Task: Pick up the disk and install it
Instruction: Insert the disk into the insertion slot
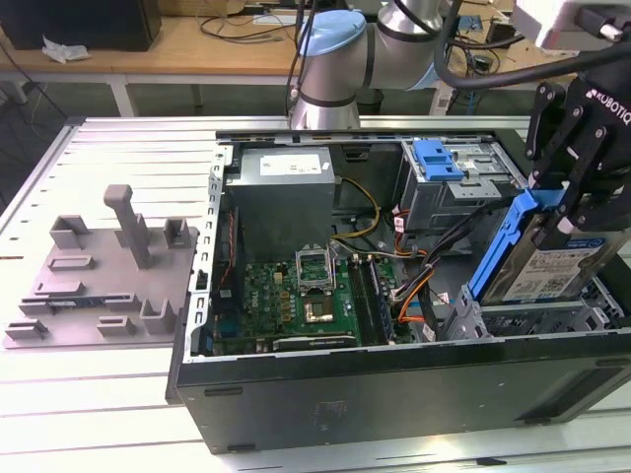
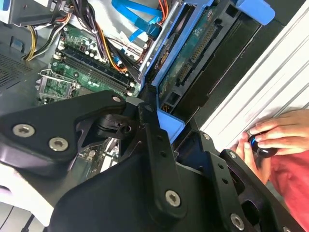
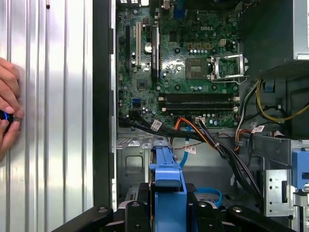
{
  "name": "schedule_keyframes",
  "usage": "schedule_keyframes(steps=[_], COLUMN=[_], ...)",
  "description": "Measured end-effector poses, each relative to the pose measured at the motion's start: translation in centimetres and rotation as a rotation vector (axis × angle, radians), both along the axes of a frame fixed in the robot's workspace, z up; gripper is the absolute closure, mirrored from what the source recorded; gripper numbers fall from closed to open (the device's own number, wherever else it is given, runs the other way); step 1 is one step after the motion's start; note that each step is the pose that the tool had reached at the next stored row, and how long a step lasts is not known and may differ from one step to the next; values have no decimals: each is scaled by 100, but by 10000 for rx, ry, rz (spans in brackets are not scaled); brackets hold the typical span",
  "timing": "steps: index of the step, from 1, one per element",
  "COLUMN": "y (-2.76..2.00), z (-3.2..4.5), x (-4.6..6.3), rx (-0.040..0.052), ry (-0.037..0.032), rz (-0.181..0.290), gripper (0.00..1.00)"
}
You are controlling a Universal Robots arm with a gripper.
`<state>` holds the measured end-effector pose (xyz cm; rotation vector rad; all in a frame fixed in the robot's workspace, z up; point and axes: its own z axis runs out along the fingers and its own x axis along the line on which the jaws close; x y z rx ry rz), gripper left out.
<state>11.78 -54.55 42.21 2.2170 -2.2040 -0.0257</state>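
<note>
Disk (image 1: 554,274) pinched between the black fingers of the gripper (image 1: 572,212), which close on its bright blue carrier frame from both sides (the labelled face turns toward the exterior camera). The disk stands steeply tilted, lower end down among the grey metal drive bay (image 1: 523,317) at the near corner of the computer case (image 1: 394,394) on the exterior view's right; whether it touches the bay cannot be told. Beside the bay, inside the case, run orange and black cables (image 1: 419,296). Beyond them the green motherboard (image 1: 296,296) lies on the case floor, with the grey power-supply box (image 1: 286,192) at the far edge and a second drive cage carrying a blue clip (image 1: 439,158) at the far corner. Outside the case, on the slatted metal worktop (image 1: 99,404), a grey moulded fixture (image 1: 99,276) lies toward the exterior view's left — and in the second wrist view a person's hand (image 2: 275,133) rests on the worktop just beside the case wall, fingers curled over a small dark object.
</note>
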Motion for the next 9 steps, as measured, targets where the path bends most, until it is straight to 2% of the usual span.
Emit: schedule_keyframes(steps=[9], y=[0], z=[-160], x=[0], rx=[0], ry=[0], rz=[0], gripper=[64])
